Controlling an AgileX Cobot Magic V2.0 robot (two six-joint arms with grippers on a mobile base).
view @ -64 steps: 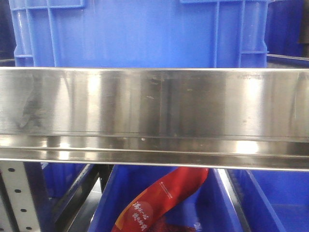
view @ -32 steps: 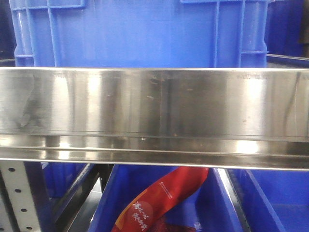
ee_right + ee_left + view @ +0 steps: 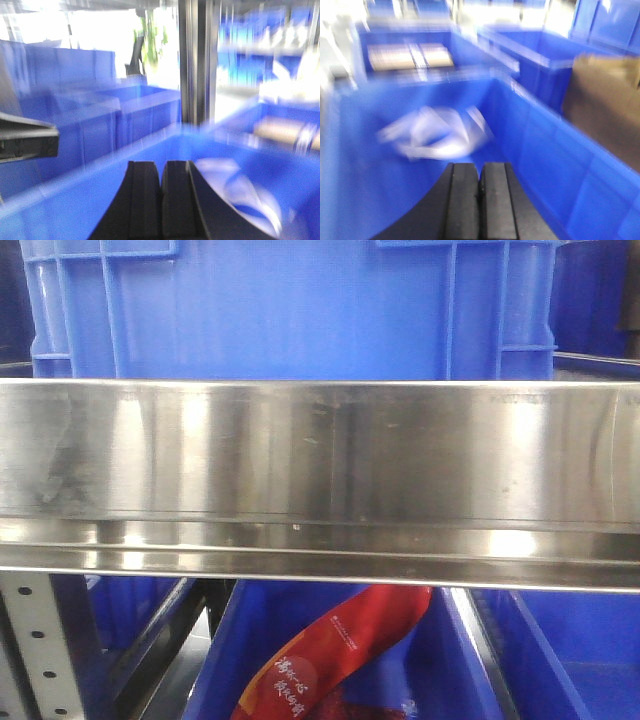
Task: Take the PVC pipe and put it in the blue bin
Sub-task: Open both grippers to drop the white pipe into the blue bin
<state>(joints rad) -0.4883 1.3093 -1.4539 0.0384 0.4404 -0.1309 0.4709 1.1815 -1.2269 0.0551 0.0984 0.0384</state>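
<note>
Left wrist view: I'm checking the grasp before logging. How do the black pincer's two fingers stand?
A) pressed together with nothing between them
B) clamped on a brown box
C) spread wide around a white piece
A: the left pincer shows its black fingers touching, above blurred white pieces in the blue plastic bin.

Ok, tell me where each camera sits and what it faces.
Front view: level with a shiny steel shelf rail, facing blue plastic crates; no robot parts show.
Left wrist: behind the closed black fingers, looking into a blue bin holding blurred white pieces.
Right wrist: behind its closed black fingers, over another blue bin.
Both wrist views share heavy motion blur.
</note>
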